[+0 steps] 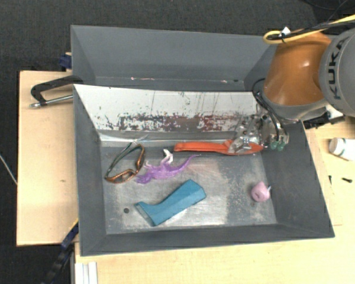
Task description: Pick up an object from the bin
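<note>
A: Bottom of frame first. What's nearest?

B: Front rim of the grey bin (201,245), then bare metal floor. A blue angled block (171,203) lies flat at lower centre, with its thick end pointing to the upper right. A small pink lump (260,191) sits alone at lower right, near the right wall but not touching it.

A: Middle band?

B: Brown sunglasses (125,164) are at the left, lenses down, close to the left wall. Just beside them on the right is a purple lizard-like toy (163,170); I can't tell if the two touch. The toy's tail points up and right, towards the orange tool.

A: Far side?

B: A long orange tool (204,148) lies along the foot of the back wall, running left to right. The gripper (249,141) is down on its right end, in the upper right corner of the floor. That's the thing it's at.

A: Jaws?

B: Can't tell, because the metal parts and the orange end overlap there. Whether the tool is held is unclear too.

A: Surface and room?

B: The floor is scuffed and shiny. The back wall (165,108) is pale, with dark reddish scratches. There is open floor between the blue block and the pink lump, and in the centre right under the tool. The gripper's corner is tight, with the back and right walls both close. The arm's orange cover (296,76) hangs above the upper right rim.
</note>
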